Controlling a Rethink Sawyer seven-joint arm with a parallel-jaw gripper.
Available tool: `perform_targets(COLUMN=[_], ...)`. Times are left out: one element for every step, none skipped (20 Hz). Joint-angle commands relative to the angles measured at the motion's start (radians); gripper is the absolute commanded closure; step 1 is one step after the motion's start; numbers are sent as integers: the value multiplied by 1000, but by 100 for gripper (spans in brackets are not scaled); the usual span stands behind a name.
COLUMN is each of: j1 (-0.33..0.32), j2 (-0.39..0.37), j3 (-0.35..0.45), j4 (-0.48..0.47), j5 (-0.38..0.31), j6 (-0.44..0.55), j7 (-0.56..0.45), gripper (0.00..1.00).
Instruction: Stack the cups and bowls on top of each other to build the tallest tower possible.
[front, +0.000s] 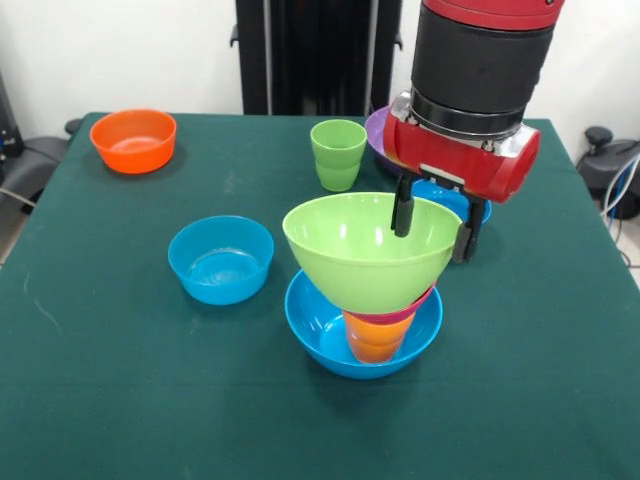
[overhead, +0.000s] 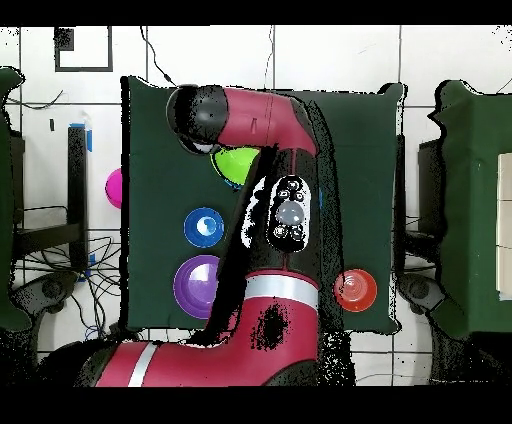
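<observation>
The tower stands in the front view: a large blue bowl (front: 325, 325) at the bottom, the orange-yellow cup (front: 375, 340) in it, a pink-red bowl (front: 418, 306) on the cup, and the large lime green bowl (front: 350, 250) on top. My gripper (front: 435, 228) is open and straddles the lime bowl's right rim, with one finger (front: 403, 212) inside and the other outside. The light green cup (front: 338, 153) stands behind the tower. In the overhead view the arm (overhead: 290, 215) hides the gripper and most of the tower; part of the lime bowl (overhead: 236, 163) shows.
A small blue bowl (front: 221, 259) sits left of the tower. A small orange bowl (front: 133, 140) (overhead: 354, 288) is at the far left corner. The purple bowl (front: 376, 128) (overhead: 197, 285) and another small blue bowl (front: 448, 199) (overhead: 203, 227) lie behind the gripper.
</observation>
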Motion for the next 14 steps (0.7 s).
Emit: perform_targets(j1=[20,21,23,24,27,29,31,31,31,29,27,23,20,16], j2=[29,30,34,35,31,20,8,-10,-29,-50,-71,-86,-97,-109], j3=[42,39,33,29,20,10,1,-9,-18,-25,-32,-34,-35,-36], j4=[127,127,114,112,109,108,107,109,110,114,118,122,126,129], j5=[16,18,21,23,23,19,15,12,8,6,3,5,5,5], j6=[-33,-29,-10,-2,10,30,49,75,100,124,148,166,182,199], j7=[151,154,163,168,174,169,165,153,141,125,110,97,87,76], gripper=[0,0,0,0,0,0,0,0,0,0,0,0,0,0])
